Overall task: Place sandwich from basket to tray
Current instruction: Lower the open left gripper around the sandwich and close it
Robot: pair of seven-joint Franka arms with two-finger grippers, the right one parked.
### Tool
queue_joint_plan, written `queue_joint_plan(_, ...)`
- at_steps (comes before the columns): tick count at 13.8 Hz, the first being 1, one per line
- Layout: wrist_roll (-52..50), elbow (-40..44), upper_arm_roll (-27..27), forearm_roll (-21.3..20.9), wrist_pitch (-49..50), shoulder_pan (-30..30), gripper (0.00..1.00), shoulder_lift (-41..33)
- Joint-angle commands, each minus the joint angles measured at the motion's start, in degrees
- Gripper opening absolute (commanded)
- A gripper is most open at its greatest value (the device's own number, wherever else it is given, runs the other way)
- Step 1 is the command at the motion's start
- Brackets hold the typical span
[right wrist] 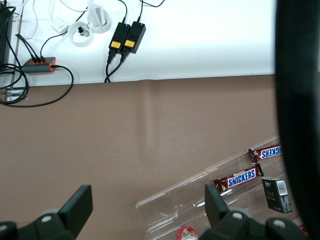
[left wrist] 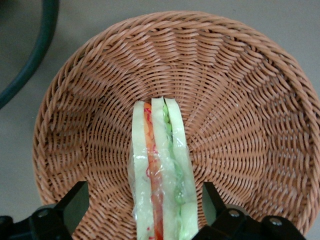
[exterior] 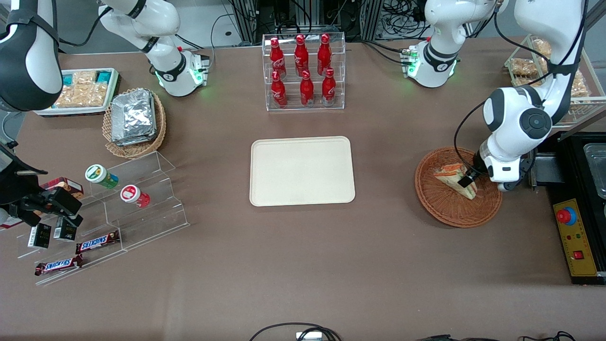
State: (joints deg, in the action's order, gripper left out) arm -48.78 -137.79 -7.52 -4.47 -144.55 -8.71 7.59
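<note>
The sandwich (exterior: pixel 452 176), a wrapped wedge of white bread with orange, red and green layers, stands on edge in the round reddish-brown wicker basket (exterior: pixel 454 219) toward the working arm's end of the table. My left gripper (exterior: pixel 467 180) is just above the basket. In the left wrist view the gripper (left wrist: pixel 144 200) is open, with one dark finger (left wrist: pixel 76 200) on each side of the sandwich (left wrist: pixel 159 170) and a gap of basket weave (left wrist: pixel 240 100) showing between each finger and the wrap. The cream-beige tray (exterior: pixel 265 156) lies flat at the table's middle with nothing on it.
A clear rack of red bottles (exterior: pixel 303 71) stands farther from the front camera than the tray. A black control box with a red button (exterior: pixel 575 241) lies beside the basket at the table's end. A tan basket of foil packets (exterior: pixel 135 121) and clear snack shelves (exterior: pixel 118 208) are toward the parked arm's end.
</note>
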Motion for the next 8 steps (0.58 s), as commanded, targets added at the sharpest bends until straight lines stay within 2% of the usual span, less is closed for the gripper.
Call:
queue_joint_plan(1, -5.6, -0.4, -0.5, -0.8, -3.4, 0.5, 1.00, 2.0)
queue_joint_plan(7, -6.8, -0.4, -0.5, -0.8, -4.6, 1.5, 1.00, 4.3)
queue_joint_plan(8, -6.8, -0.4, -0.5, -0.8, -4.7, 1.5, 0.89, 4.4)
